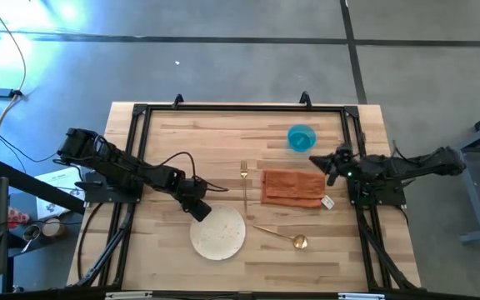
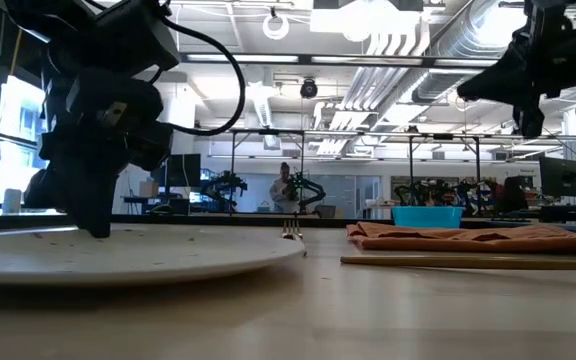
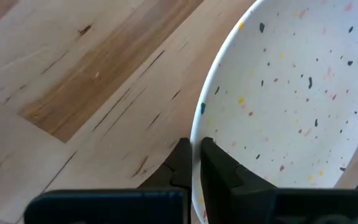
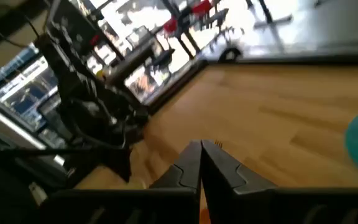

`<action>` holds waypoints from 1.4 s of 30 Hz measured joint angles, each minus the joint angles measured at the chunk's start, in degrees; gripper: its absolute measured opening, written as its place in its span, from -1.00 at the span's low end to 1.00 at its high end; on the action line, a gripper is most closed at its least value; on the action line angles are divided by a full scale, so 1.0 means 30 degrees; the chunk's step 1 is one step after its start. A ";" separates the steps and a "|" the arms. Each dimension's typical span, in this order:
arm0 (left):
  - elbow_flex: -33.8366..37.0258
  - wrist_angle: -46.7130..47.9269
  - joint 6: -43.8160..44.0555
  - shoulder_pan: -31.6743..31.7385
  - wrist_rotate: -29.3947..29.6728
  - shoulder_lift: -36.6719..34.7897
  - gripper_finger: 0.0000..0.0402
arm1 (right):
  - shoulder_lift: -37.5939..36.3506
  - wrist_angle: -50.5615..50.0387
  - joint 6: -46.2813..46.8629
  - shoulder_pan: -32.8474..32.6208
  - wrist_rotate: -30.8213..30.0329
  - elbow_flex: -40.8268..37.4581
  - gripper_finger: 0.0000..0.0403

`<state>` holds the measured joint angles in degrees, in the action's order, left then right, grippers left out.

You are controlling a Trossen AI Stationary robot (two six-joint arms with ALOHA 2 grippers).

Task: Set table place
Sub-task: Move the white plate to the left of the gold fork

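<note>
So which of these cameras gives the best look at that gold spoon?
The high view: the whole spoon lies in plain sight on the table, right of the plate, bowl end toward the right. The low view shows it only edge-on, as a thin line. Neither wrist view shows it.

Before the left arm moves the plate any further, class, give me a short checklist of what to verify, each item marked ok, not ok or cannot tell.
1. Left gripper closed on the plate rim: ok, fingers pinch the rim in the left wrist view.
2. Plate flat on the table: ok in the low view.
3. Fork clear of the plate: ok, apart, just beyond its rim.
4. Spoon clear of the plate: ok, but near its right edge.
5. Right gripper out of the way: ok, shut, raised by the blue bowl and napkin.
6. Grip firm enough to lift: cannot tell.
</note>
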<state>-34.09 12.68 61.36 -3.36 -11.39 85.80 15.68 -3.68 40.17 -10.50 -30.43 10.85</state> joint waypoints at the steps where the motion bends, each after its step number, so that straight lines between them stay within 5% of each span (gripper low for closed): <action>1: 0.0000 -0.0018 0.0107 0.0000 -0.0064 0.0000 -0.99 | 0.0682 0.0198 0.0493 -0.0001 0.0482 0.0000 -0.99; 9: 0.0007 -0.0118 0.0711 -0.0015 0.0351 -0.0280 -1.00 | 0.5387 0.2629 0.1355 0.0007 0.2298 0.0619 -0.98; 17: -0.0007 0.3196 0.1730 0.0000 0.3331 -0.2561 -1.00 | 0.6360 0.0901 -0.1494 0.0503 0.2214 0.3937 -0.98; 25: 0.0024 0.9240 0.4580 0.0007 0.8762 -0.5352 -0.98 | 0.6671 -0.3110 -0.4148 0.0694 0.2189 0.8163 -0.98; 32: 0.0029 1.0208 0.7579 0.0010 1.2815 -0.6084 -0.98 | 0.6914 -0.5116 -0.5442 0.0713 0.1987 0.9940 -0.98; 37: 0.0029 0.9225 0.7011 0.0595 1.2031 -0.5623 -0.99 | 0.6914 -0.5134 -0.5800 0.0757 0.1973 0.9981 -0.98; 42: 0.0001 0.9510 0.6123 0.1330 0.8652 -0.5384 -0.99 | 0.6914 -0.5145 -0.5904 0.0757 0.1973 0.9981 -0.98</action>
<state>-34.08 41.21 79.73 0.64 14.56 69.65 36.42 -19.11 22.46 -8.23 -24.51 40.80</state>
